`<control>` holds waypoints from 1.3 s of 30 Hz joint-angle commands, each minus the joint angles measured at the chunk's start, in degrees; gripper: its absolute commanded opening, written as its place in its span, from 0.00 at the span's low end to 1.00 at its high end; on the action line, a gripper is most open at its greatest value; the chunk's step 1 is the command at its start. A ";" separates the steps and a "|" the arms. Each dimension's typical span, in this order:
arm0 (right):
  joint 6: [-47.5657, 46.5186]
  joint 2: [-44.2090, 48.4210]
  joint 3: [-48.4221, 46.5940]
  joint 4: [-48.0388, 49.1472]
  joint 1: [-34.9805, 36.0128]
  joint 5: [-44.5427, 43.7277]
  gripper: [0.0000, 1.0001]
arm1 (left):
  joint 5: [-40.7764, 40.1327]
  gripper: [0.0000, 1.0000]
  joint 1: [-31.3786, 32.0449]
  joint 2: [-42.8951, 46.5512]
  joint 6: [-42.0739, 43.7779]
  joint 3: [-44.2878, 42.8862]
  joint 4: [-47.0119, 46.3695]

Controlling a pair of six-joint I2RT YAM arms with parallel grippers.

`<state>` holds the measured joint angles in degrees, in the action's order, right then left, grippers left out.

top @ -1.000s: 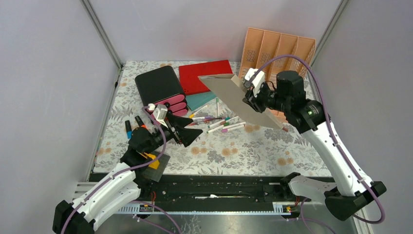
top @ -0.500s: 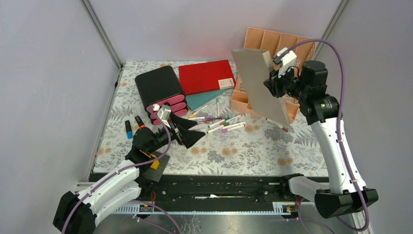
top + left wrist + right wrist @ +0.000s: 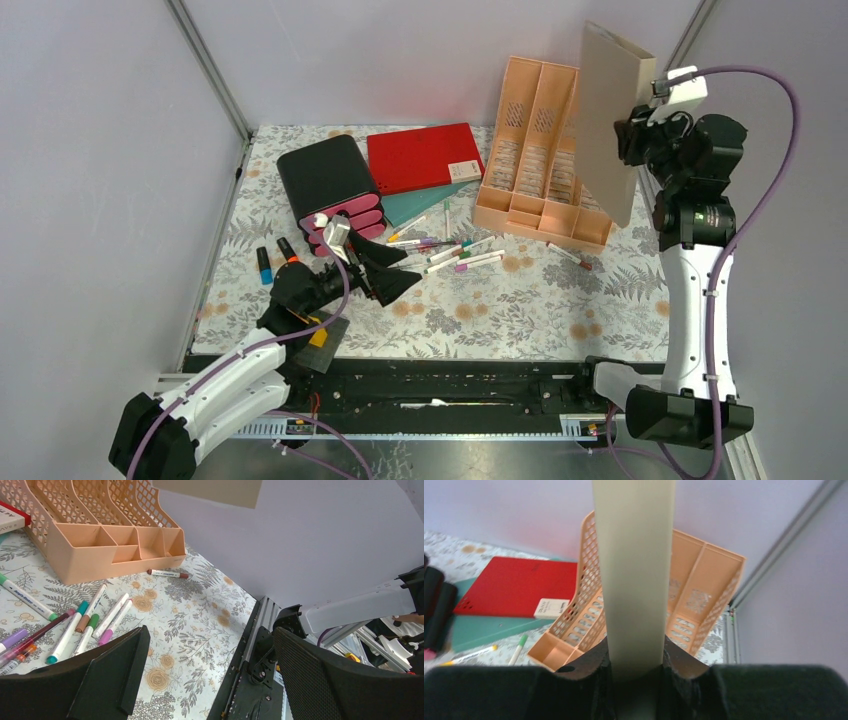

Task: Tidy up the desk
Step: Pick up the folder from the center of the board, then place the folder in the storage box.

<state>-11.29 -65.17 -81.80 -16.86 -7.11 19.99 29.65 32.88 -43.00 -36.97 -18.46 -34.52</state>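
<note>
Gripping arm: the right gripper [image 3: 632, 140] is pinched on the right side edge of a beige folder [image 3: 605, 120] and holds it high above the far right corner of the desk [image 3: 480, 315].
Folder attitude: upright, with its long axis near vertical. The right wrist view sees it edge-on as a narrow beige strip [image 3: 634, 570] rising from between the jaws [image 3: 634, 655].
Target side: the peach file rack [image 3: 540, 150] stands on the desk below the folder and toward the robot's left of it, not touching it.
Slot axis: the rack's dividers run from the near edge toward the back wall (the wrist view puts the folder's edge roughly in line with them, over the rack's left half [image 3: 589, 605]).
Judged need: a drop with a small leftward shift, keeping the folder's plane parallel to the dividers. Which slot it lines up with I cannot tell.
Nearer arm: the right, by far.
Left gripper: [image 3: 385, 272] spread wide and holding nothing, well above the desk just beside the scattered markers [image 3: 455, 255], well apart from the rack.
Desk clutter: a red folder [image 3: 420, 157] lies flat to the left of the rack.
</note>
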 commanded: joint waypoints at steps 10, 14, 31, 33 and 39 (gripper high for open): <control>4.67 1.26 6.65 19.91 -8.70 -6.35 0.00 | 0.72 0.99 -0.29 2.01 -1.02 0.73 -3.53; 4.68 0.63 8.92 23.71 -9.64 -7.60 0.00 | 0.98 0.99 -0.28 1.59 -0.91 0.57 -3.43; 12.95 -7.95 27.99 61.61 -9.85 -7.63 0.00 | 0.36 0.99 -0.28 0.44 -0.49 0.86 -3.85; 13.14 -8.80 31.51 68.86 -9.86 -7.68 0.00 | 0.56 0.99 -0.28 -0.14 -0.72 0.73 -4.20; 13.71 -13.02 36.51 82.00 -9.85 -7.25 0.00 | 0.72 0.99 -0.33 -1.01 -0.83 0.40 -4.15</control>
<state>1.13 -76.62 -46.06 46.13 -16.69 12.95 29.91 32.88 -43.81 -38.04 -17.82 -35.62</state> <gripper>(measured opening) 0.309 0.988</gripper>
